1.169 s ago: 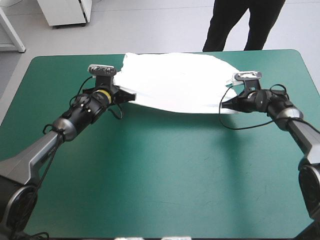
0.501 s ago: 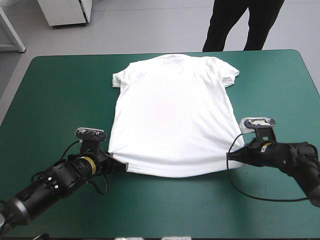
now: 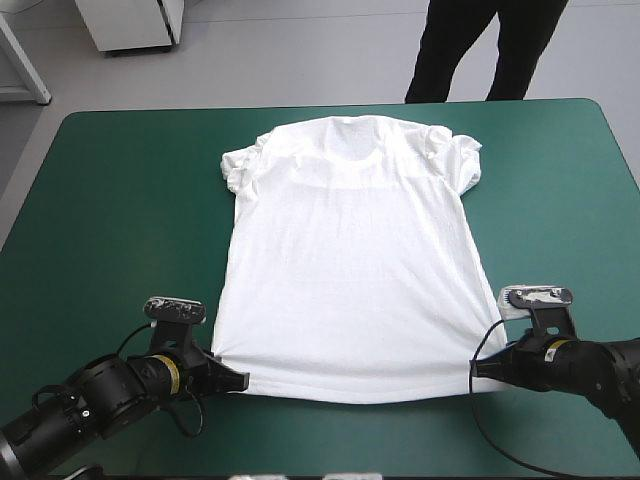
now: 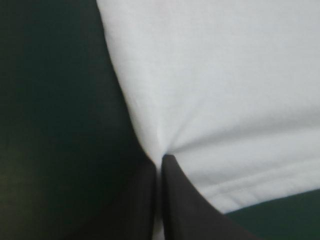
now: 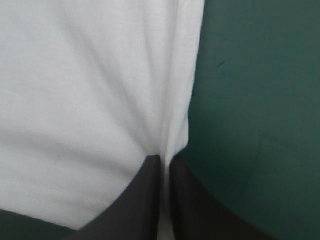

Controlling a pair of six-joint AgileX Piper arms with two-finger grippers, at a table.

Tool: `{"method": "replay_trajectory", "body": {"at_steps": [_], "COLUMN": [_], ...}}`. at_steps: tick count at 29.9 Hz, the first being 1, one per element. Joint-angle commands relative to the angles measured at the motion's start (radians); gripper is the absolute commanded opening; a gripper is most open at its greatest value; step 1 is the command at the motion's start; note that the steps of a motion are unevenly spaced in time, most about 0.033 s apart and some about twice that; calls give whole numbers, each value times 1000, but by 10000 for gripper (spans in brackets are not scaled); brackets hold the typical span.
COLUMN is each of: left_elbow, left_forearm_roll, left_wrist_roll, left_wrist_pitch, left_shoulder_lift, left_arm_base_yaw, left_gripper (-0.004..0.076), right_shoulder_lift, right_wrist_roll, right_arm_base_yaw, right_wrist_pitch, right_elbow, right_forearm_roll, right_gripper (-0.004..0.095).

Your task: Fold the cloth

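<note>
The white T-shirt [image 3: 350, 270] lies spread flat on the teal-green cover [image 3: 110, 220], with its collar and sleeves toward the far edge and its bottom hem close to me. My left gripper [image 3: 238, 380] pinches the left corner of the hem, pressed almost together with the cloth in between (little folds fan out from the pinch). My right gripper [image 3: 478, 368] pinches the right corner the same way, low over the cover.

Bright, even light; the T-shirt [image 3: 345, 270] glares white, shadows faint.
</note>
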Motion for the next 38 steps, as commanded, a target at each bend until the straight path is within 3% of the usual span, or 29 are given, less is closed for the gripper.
{"method": "replay_trajectory", "body": {"at_steps": [1,4,6,8,15,22,27,38], "left_elbow": [-25,-57,-109,-178,-461,-739,-934,-1241], "left_forearm_roll": [-33,-119,-149,-131,41,-63,-182,-230], "left_wrist_roll": [-1,70,86,86,139,416,534,624], "left_wrist_pitch": [33,81,163,236,388,387,356,386], "left_shoulder_lift": [-15,-15,-15,-15,33,241,430,830], "left_arm_base_yaw": [-7,-7,-7,-7,40,298,470,516], "left_gripper": [152,366,482,543,545,545,545,545], "right_shoulder_lift": [4,3,3,3,46,184,277,431], "right_wrist_roll": [-7,12,34,54,141,155,162,171], "right_arm_base_yaw": [1,1,1,1,1,1,1,-9], "right_wrist_pitch": [31,45,47,48,108,165,180,177], "right_elbow": [-25,-35,-63,-110,-337,-566,-687,-786], "right_forearm_roll": [9,46,52,52,0,-75,-111,-142], "right_gripper": [246,526,591,581,577,577,577,577]}}
